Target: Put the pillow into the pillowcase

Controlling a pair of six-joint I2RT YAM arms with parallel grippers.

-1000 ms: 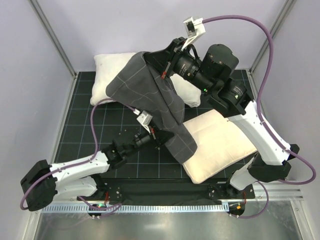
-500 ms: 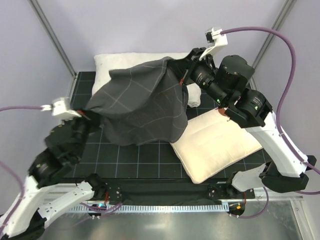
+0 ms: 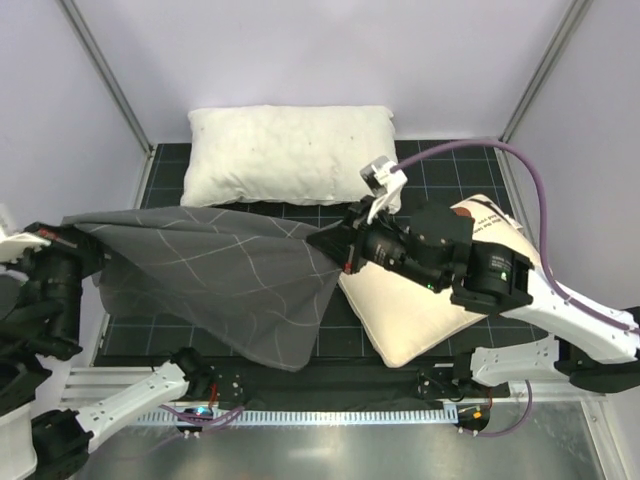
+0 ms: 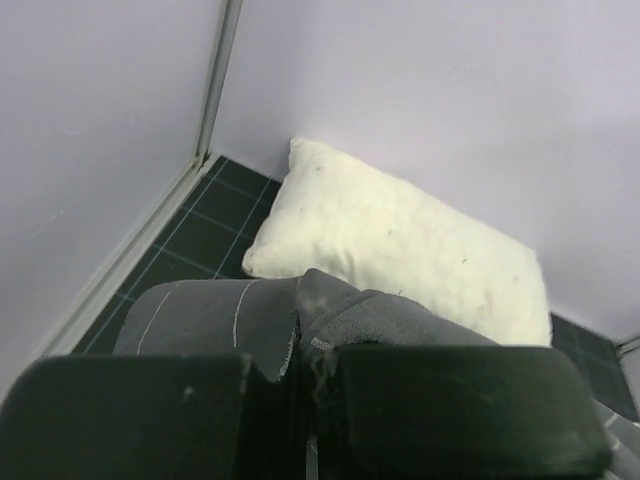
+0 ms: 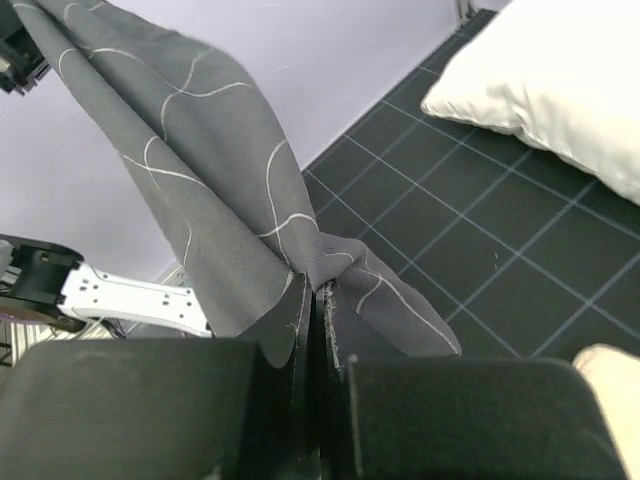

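Pillowcase [image 3: 215, 285] taut in midair beside pillow [image 3: 400, 320]

No word, number or brand can be read outright. The one piece of writing in sight is a short row of dark lettering [image 3: 489, 212] printed on the cream pillow [image 3: 405, 315]. In the overhead view it sits close to the pillow's far right edge, just beyond the right arm. The letters run along that edge on a slant, and they are too small and soft to make out (only that they are dark marks on pale cloth can be told). Both wrist views give no legible print on anything they show.
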